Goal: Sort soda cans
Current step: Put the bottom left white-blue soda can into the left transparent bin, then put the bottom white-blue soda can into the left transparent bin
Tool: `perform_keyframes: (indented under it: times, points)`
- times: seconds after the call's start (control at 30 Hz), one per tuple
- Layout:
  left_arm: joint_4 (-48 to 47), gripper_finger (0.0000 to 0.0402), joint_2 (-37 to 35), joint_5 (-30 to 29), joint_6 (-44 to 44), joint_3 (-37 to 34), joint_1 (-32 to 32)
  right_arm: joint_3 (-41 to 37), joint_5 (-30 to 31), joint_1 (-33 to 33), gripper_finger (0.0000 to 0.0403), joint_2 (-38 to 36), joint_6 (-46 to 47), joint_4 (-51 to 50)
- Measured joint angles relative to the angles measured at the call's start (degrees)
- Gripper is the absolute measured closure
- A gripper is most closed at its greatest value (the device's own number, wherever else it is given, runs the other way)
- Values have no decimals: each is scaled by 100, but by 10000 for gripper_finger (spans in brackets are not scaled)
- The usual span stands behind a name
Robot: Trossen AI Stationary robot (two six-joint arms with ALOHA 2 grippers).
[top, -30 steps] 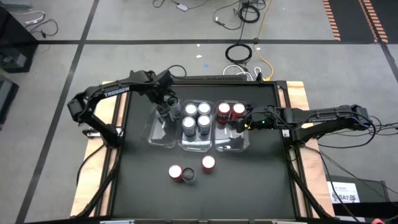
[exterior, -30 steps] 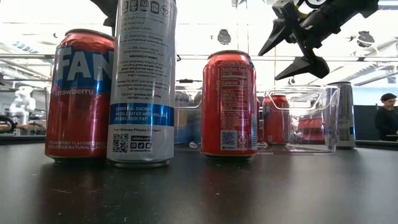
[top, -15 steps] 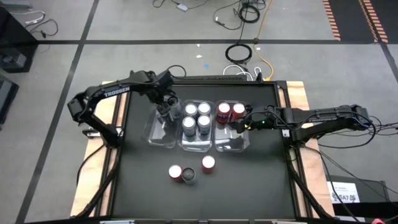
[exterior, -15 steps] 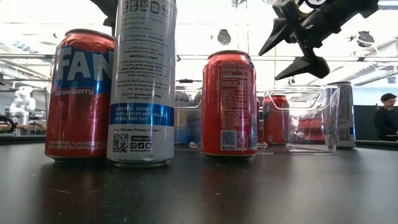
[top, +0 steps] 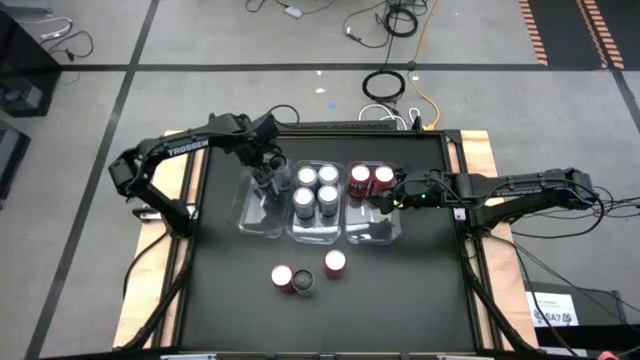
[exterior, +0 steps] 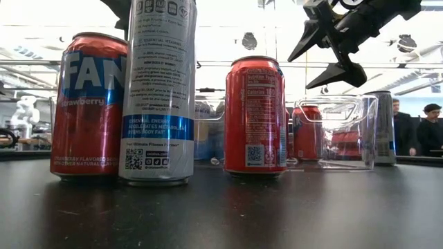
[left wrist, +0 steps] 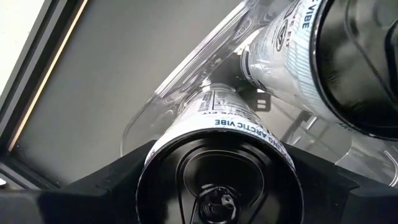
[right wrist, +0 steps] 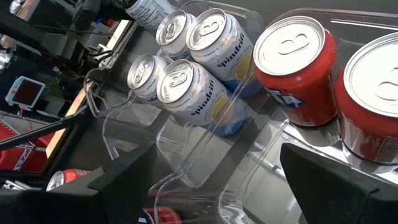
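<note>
Left claw (top: 266, 176) seemingly grips a grey can (left wrist: 217, 180); right claw (top: 386, 197) hangs wide, empty.

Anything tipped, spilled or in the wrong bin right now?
Nothing stands out. All cans stand upright: four blue-silver cans in the middle bin, two red cans in the right bin. No spills.

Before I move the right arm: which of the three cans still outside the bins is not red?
The tall white-and-blue can, standing beside the red strawberry can. The third can, standing apart from them, is also red.
</note>
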Motion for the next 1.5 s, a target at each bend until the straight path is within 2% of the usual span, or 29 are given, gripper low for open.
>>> perform_keyframes:
  times: [0.37, 1.0, 1.13, 1.3, 1.4, 1.5]
  points:
    - [-48, 28, 13, -73, 6, -22, -7, 0, 1, 0, 67, 0, 0, 1]
    - [-883, 24, -356, -54, -154, 789, -7, -2, 33, 0, 67, 0, -2, 2]
    - [-1308, 24, -664, -47, -543, 924, -7, 0, 29, 0, 67, 0, -17, -9]
    - [-1691, 24, -1295, -23, -1797, 964, -91, 0, 25, -1, 67, 0, -63, -14]
    - [-1665, 24, -1732, 167, -2473, 964, -406, -2, 6, 0, 67, 0, -144, -19]
    - [-1314, 24, -2044, 308, -3182, 964, -1054, -1, -7, 0, 67, 0, -291, -61]
